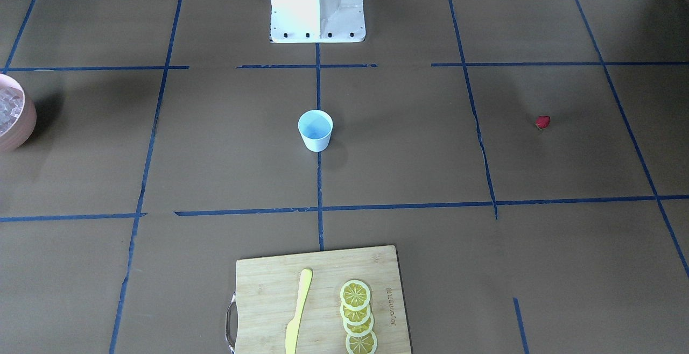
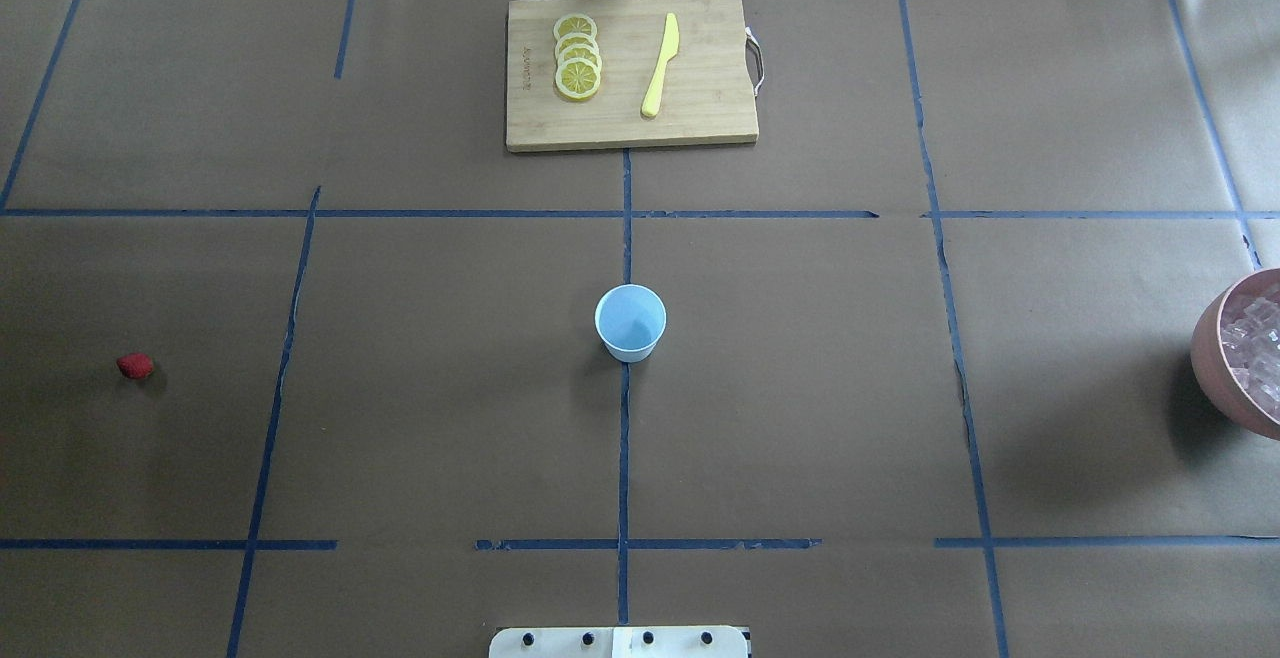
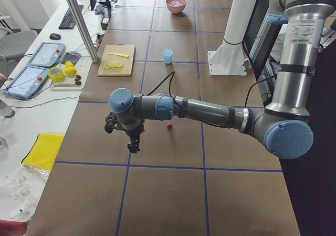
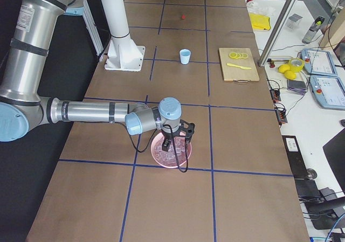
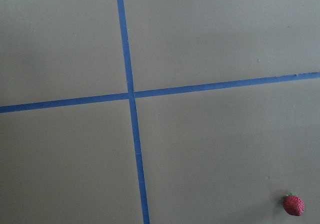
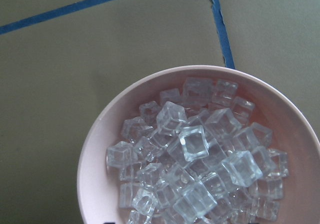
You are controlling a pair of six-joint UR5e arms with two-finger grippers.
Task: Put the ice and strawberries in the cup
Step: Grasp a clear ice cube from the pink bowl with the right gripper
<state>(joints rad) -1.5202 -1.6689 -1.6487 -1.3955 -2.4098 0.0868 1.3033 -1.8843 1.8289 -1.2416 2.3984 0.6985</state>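
The pink bowl (image 6: 94, 154) sits directly beneath the right gripper (image 4: 173, 145), heaped with ice (image 6: 194, 143). The cubes are glossy and loosely piled. I judge that a descent into them may shove several aside or pinch two at once, and a slick cube could squirt from the fingers on the long carry. The bowl itself might skate on the table (image 2: 400, 388) if a finger presses against its wall.

The cup (image 2: 630, 323) stands upright and empty, between the two grippers and well apart from both. It looks light, and a finger that clips its rim on arrival would probably tip it.

The strawberry (image 5: 294, 205) lies near the left gripper (image 3: 134, 144) but not under it, at the lower right corner of that wrist's view. It is tiny and roundish, so an off-centre closing would likely roll it away rather than catch it.

Neither gripper appears in the overhead or front-facing view, and only the right wrist camera shows its own fingers, just the dark tips, set apart. Otherwise each gripper shows only in a side view, small and dark, so I cannot tell how far the left one is open or whether it has hold of anything. The bowl is cut off by the frame edge in the overhead, front-facing and right wrist views. The top layer of ice hides how deep the pile goes.
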